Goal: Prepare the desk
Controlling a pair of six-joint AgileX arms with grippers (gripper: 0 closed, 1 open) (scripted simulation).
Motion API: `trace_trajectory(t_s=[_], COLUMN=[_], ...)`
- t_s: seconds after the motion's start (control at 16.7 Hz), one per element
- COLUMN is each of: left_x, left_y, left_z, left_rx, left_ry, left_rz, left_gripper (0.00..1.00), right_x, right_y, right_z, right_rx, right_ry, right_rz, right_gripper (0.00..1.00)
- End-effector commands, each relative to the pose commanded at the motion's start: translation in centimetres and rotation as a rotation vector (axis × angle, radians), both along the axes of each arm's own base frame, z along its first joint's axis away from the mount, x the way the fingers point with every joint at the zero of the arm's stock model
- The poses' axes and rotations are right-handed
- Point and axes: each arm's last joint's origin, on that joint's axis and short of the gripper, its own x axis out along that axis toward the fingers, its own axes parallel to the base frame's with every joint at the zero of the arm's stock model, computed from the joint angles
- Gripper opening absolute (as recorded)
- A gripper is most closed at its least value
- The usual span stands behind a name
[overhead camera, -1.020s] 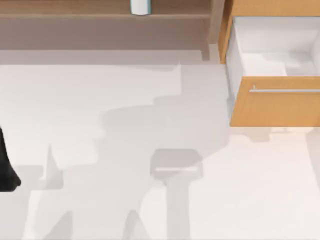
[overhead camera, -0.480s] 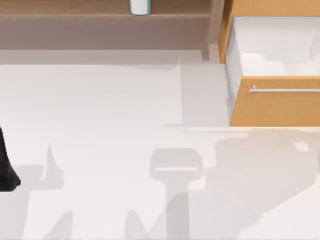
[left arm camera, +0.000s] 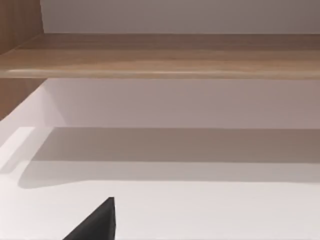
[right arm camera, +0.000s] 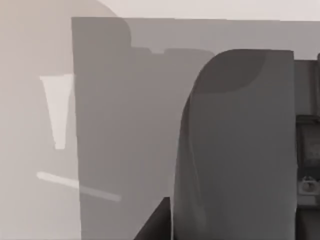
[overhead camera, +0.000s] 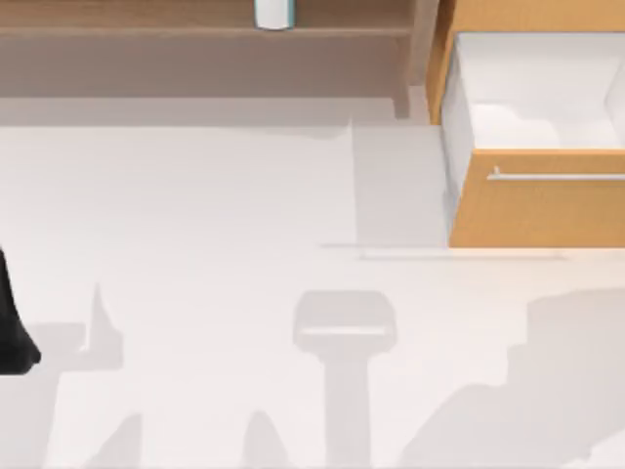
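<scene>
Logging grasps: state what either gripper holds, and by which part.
Cannot be told: the left arm sits at the desk's left edge, no grasped object visible.

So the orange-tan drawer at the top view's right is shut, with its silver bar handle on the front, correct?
Not shut: in the top view the drawer is pulled out, its white inside showing behind the front panel. The silver bar handle is on the front, as you say.

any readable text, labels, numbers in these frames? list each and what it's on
None readable.
Drawer: plain wood front and bare bar handle, no label.
Desk: blank white top.
Shelf: bare wood.
Small white and blue container on the shelf: no print can be made out.
Dark panels at the edge of the right wrist view: small marks, too blurred to read.
</scene>
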Motion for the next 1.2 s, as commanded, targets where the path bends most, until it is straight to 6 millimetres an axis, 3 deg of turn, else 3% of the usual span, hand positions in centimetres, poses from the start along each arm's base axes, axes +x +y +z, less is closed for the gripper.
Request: trace_trajectory(t_s=[0.42,1.2], left_x=[0.0,0.0], left_y=[0.0,0.0], left_z=[0.0,0.0], left_rx=[0.000,0.000], left_ry=[0.000,0.000], left_rz=[0.000,0.000], left_gripper=[1.00,1.00], right_x=[-0.4,0.1], right_y=[0.2,0.0], right_z=[-0.8,0.4], right_rx=[0.008,-0.010], right_ry=[0.019,-0.046], right_rz=[0.010,0.008], right_gripper=[0.00,0.00])
